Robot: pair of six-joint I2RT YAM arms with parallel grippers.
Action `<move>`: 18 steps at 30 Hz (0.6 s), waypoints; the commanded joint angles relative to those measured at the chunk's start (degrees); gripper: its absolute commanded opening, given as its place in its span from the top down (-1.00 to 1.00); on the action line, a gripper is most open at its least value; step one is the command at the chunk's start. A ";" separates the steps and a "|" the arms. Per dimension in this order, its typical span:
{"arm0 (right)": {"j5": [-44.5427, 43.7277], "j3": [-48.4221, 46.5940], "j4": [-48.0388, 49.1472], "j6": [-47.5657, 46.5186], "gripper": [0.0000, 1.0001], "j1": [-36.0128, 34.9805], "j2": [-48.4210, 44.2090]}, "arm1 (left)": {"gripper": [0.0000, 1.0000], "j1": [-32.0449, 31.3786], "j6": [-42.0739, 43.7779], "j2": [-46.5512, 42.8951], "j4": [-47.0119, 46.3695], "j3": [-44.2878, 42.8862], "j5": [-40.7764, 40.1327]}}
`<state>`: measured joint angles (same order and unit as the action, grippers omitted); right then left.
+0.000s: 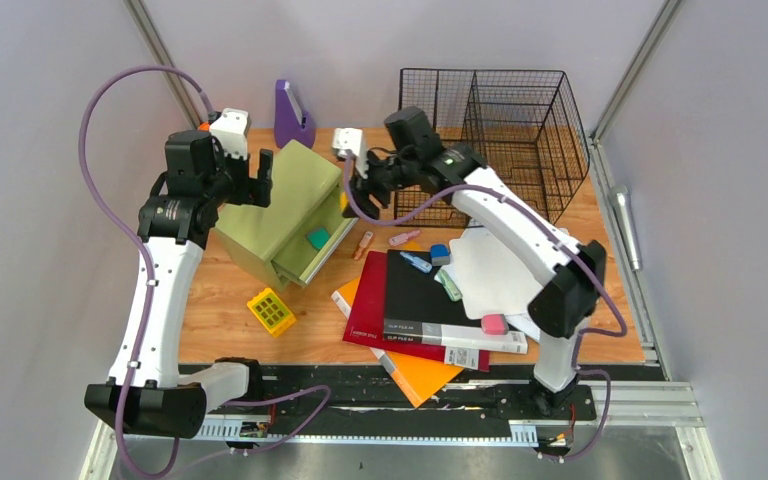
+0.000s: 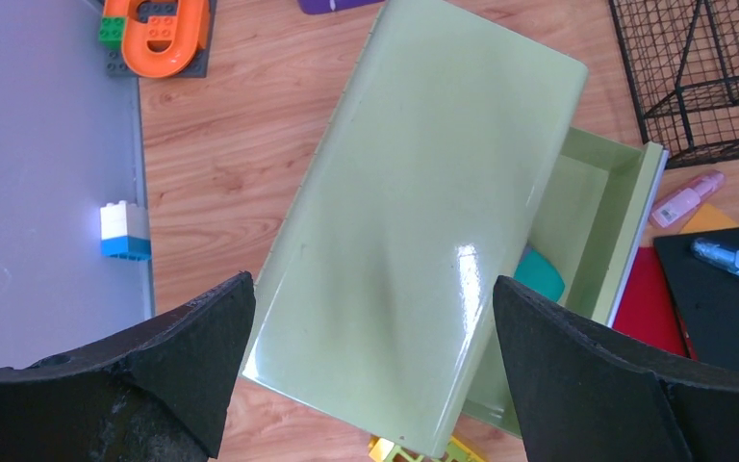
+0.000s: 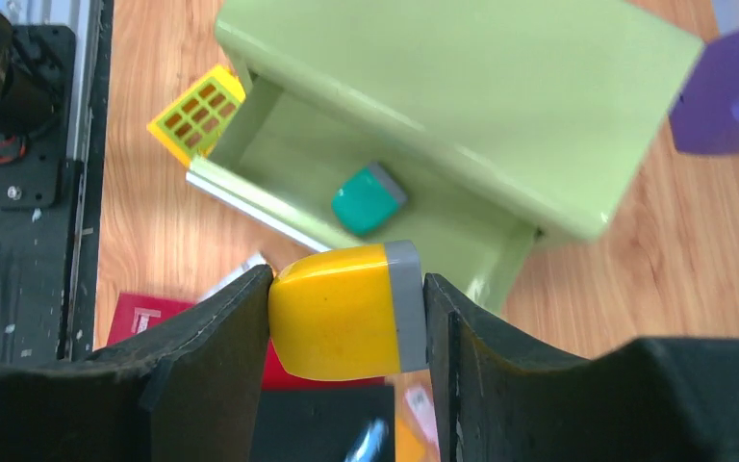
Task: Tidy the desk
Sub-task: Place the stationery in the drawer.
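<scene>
The wood-grain surface [image 1: 222, 325] fills the space between grey walls [image 1: 40, 150], starting just beyond the black base rail [image 1: 480, 400] at the near edge. Nearest, right of centre, lies an untidy pile: an orange folder [image 1: 418, 380] under a red folder [image 1: 363, 312] and a black folder [image 1: 412, 292]. A pink eraser [image 1: 494, 323] rests at the pile's right edge, and a white sheet [image 1: 495, 265] lies just beyond. To the left, a yellow grid block [image 1: 271, 311] sits alone on the wood.

Farther in, left of centre, stands a pale green box [image 1: 285, 190]. Its drawer [image 1: 305, 252] is pulled open toward the pile, with a teal eraser [image 1: 318, 238] inside. The left jaws hang above the box top, spread wide and released, grasping nothing. The right jaws hover over the open drawer, clenched on a yellow eraser [image 3: 344, 310] with a grey end.

At the far edge are a black wire basket [image 1: 505, 120] on the right and a purple holder [image 1: 293, 115] near the middle.
</scene>
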<state>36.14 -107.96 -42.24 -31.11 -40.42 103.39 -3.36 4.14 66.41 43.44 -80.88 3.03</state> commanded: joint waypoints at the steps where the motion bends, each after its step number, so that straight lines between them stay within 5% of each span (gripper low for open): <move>1: -1.22 -11.18 0.06 3.54 0.92 -3.45 9.08 | -1.00 0.28 -0.99 -1.00 -1.78 -1.25 -2.06; 5: -3.14 -18.82 0.22 3.75 0.90 -5.24 16.66 | -1.00 0.25 -0.90 -1.51 -1.92 -1.37 -2.81; 8: -5.22 -22.65 0.40 4.60 0.69 -6.24 21.90 | -1.00 0.25 -0.70 -1.76 -2.00 -1.17 -2.85; 13: -11.08 -23.32 0.57 5.27 -0.32 -7.26 24.68 | -1.00 0.28 -0.63 -1.75 -2.24 -0.64 -2.86; 18: -14.05 -17.29 1.36 5.75 -0.83 -5.97 16.78 | -1.00 0.28 -1.07 -1.31 -2.72 -0.58 -2.06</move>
<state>25.32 -127.63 -42.89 -26.39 -47.42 128.77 -3.36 3.92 65.98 43.42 -80.88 0.75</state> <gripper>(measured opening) 0.862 1.000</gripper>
